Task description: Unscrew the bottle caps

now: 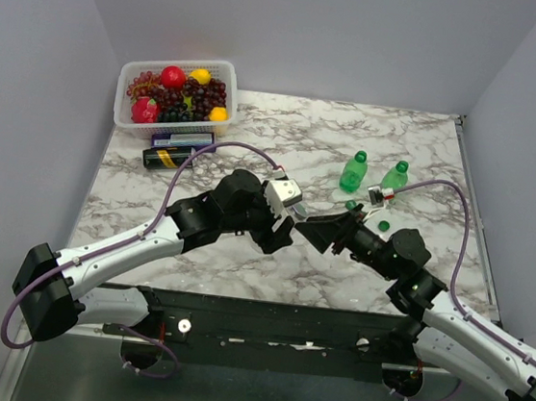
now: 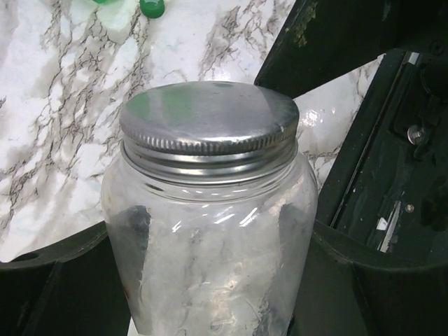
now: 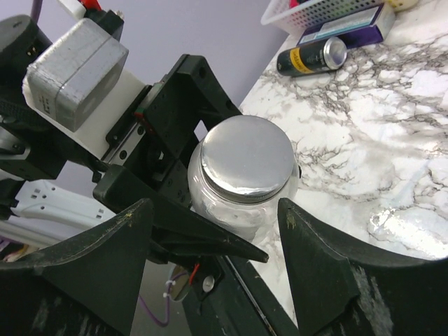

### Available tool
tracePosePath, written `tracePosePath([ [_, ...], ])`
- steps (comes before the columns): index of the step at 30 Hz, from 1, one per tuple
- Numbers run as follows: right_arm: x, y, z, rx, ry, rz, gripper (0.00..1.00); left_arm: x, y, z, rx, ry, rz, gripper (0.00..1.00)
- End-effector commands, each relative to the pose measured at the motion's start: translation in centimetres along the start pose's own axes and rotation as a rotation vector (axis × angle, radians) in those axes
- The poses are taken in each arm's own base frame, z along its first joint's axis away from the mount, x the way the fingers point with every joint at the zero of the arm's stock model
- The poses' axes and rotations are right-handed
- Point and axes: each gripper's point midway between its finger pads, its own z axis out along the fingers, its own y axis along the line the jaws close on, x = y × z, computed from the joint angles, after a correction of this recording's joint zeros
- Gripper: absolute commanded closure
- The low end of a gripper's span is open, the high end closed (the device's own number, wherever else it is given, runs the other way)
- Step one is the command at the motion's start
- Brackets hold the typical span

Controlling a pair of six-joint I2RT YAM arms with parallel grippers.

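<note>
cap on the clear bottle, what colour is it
Silvery-grey cap, ribbed edge, on the clear bottle; clearest in the left wrist view.

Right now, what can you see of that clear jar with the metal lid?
The clear plastic jar is squat, round-shouldered and apparently empty. Its silvery ridged screw lid is on. The left end effector grips its body from both sides; the right end effector is just short of the lid, open, not touching.

From above, at centre, the left gripper [image 1: 292, 226] and right gripper [image 1: 317, 231] hide the clear bottle [image 2: 210, 231] from me. My left wrist view crops its base at bottom.
</note>
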Motion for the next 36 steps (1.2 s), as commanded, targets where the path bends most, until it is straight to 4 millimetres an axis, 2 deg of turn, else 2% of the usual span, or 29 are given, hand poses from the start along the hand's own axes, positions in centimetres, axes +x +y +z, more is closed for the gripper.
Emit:
tracePosePath([
  [1, -2.0, 0.8, 0.0, 0.007, -0.077, 0.015, 0.21, -1.8, 0.5, -0.4, -0.043, -0.043, 0.021, 0.76],
  [15, -1.1, 1.7, 1.4, -0.066, -0.037, 0.048, 0.23, -1.2, 0.0, 0.0, -0.036, -0.009, 0.048, 0.76],
  [36, -0.9, 1.9, 1.6, -0.079, -0.041, 0.047, 0.24, 0.5, -1.9, 1.4, 0.015, 0.064, 0.085, 0.77],
])
